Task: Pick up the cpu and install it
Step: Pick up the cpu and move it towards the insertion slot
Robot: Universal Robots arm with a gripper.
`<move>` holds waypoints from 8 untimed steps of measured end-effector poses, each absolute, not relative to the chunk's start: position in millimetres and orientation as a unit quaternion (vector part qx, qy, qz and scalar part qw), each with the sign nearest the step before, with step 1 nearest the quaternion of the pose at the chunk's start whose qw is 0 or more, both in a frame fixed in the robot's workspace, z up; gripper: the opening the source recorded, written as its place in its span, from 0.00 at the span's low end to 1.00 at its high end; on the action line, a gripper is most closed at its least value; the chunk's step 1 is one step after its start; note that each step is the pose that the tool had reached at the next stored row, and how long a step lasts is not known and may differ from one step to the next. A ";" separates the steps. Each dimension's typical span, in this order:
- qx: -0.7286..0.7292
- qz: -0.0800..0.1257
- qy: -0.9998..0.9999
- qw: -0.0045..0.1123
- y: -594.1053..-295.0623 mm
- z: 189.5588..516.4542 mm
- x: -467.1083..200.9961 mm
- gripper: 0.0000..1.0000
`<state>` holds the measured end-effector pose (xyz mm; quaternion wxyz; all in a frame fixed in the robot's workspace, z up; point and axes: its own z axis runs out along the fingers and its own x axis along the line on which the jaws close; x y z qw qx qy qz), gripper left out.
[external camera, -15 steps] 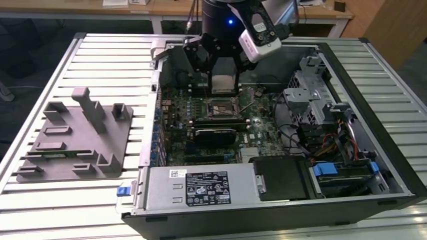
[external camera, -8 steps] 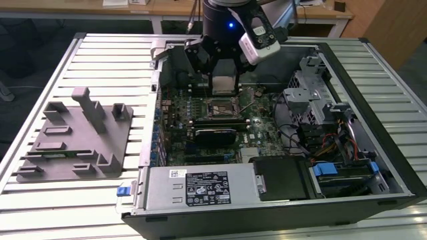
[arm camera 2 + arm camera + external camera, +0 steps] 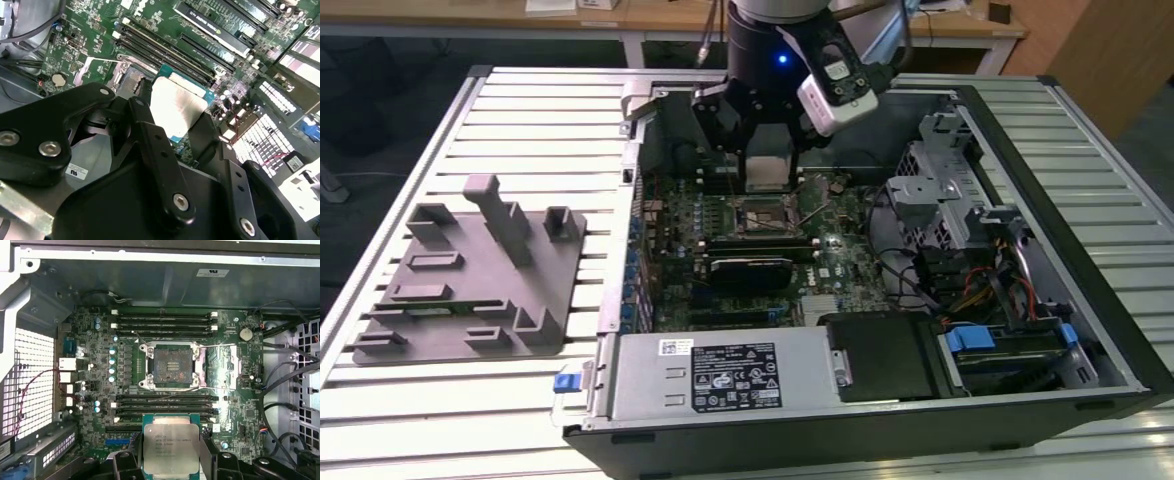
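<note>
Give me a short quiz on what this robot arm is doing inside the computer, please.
1. True or false: the hand is gripping the cpu.
2. The black socket is: A) empty, B) filled with a chip, C) covered by a fan.
3. Fill in: in the exterior view, the grey tray sits to that view's ____ of the computer case.

Key: 1 true. 2 A. 3 left.

Bright and even in the exterior view; blown-out glare on the cpu [image 3: 177, 107] in the second wrist view; dim along the case wall [image 3: 150, 282] in the first wrist view.
</note>
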<state>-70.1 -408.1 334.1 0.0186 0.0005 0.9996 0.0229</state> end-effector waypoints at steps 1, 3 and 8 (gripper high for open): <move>0.001 0.023 1.000 0.019 -407.5 332.9 -69.8 0.54; 0.001 0.023 1.000 0.018 -406.3 330.4 -69.3 0.54; 0.000 0.023 1.000 0.018 -403.0 324.6 -68.5 0.54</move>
